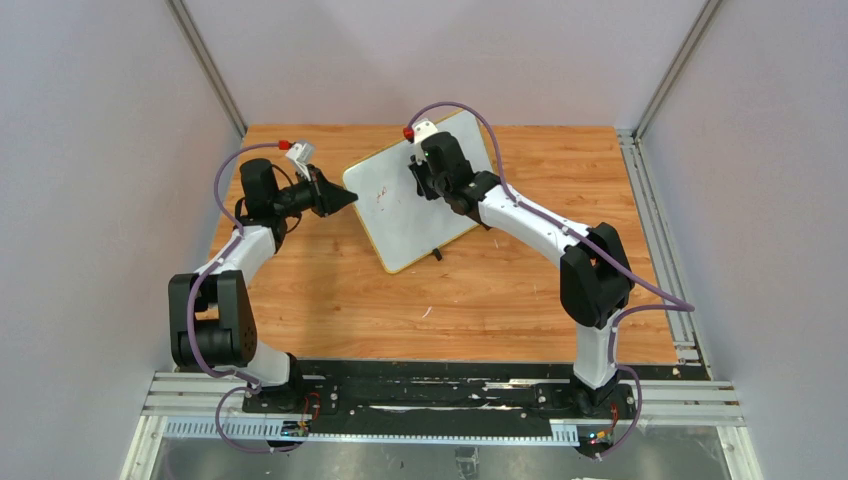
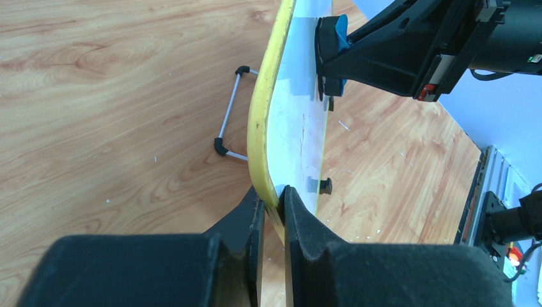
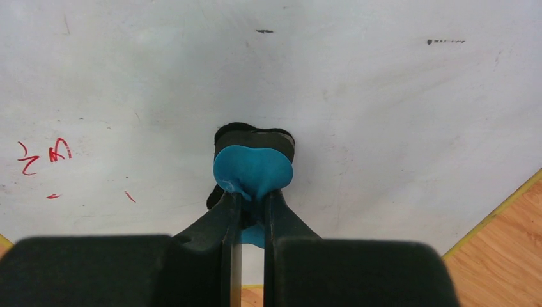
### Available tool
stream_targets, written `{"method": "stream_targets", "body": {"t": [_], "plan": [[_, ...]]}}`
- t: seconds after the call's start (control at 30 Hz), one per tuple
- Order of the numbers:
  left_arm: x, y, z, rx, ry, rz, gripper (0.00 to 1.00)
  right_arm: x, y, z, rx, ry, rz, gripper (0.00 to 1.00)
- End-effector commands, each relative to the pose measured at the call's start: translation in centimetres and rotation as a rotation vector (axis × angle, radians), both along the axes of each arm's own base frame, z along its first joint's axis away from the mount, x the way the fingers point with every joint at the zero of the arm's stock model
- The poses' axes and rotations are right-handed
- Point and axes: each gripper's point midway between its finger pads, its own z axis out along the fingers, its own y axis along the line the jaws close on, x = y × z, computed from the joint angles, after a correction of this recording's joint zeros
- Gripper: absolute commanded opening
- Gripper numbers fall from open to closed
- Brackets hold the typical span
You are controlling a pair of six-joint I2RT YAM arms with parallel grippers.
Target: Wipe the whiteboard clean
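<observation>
Setup: whiteboard [image 1: 395,225] stands mid-table [image 1: 480,290], propped at a tilt.
Hold: left gripper [image 2: 273,199] is pinched shut on its rounded yellow rim, presumably to brace it against the wiping push.
Wipe: right gripper [image 3: 250,203] is clamped on a soft blue eraser [image 3: 252,169], with the black felt face against the smooth, smudged white surface.
To do: red scribbles [image 3: 45,157] lie off to one side, not yet wiped.

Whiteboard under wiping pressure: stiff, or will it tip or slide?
Probably stiff: the whiteboard looks flat though pinched only at its frame by the left gripper. Likely light and tippy: only a thin wire stand props it.
</observation>
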Motion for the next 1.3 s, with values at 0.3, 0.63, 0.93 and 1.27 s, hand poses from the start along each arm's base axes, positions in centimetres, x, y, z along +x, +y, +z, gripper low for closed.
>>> {"method": "stream_targets", "body": {"t": [0.3, 0.63, 0.93, 1.27], "plan": [[0.6, 0.5, 0.8, 0.064, -0.089, 0.004, 0.0, -3.2, 8.1, -0.6, -0.012, -0.009, 0.131, 0.01], [0.5, 0.4, 0.9, 0.062, -0.09, 0.0, 0.0, -7.4, 12.8, -1.5, 0.002, 0.004, 0.226, 0.01], [0.5, 0.4, 1.0, 0.061, -0.091, 0.0, 0.0, -5.4, 10.5, -2.1, -0.058, -0.015, 0.162, 0.01], [0.5, 0.4, 0.9, 0.061, -0.089, -0.001, 0.0, -0.5, 3.0, -1.3, -0.063, -0.014, 0.016, 0.01]]}}
